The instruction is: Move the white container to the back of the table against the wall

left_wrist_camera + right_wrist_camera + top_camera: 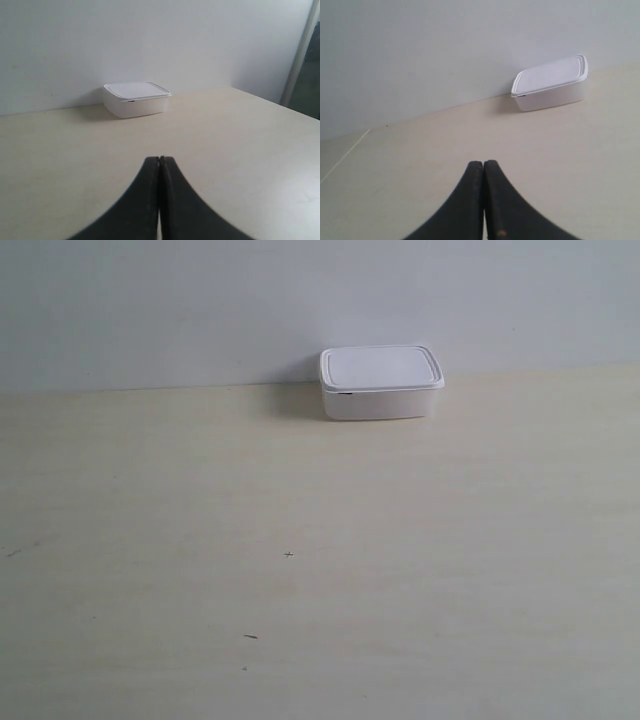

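Note:
The white container (380,383) sits with its lid on at the back of the cream table (300,540), its rear side at the foot of the pale wall (200,300). It also shows in the left wrist view (135,98) and the right wrist view (550,83). My left gripper (159,159) is shut with nothing in it, well above the table and well short of the container. My right gripper (483,163) is likewise shut and empty, far from the container. Neither arm appears in the exterior view.
A few tiny dark specks (289,555) mark the table near the front. The table's side edge (280,102) and a pale upright post (300,50) show in the left wrist view. A thin seam line (345,155) crosses the table in the right wrist view.

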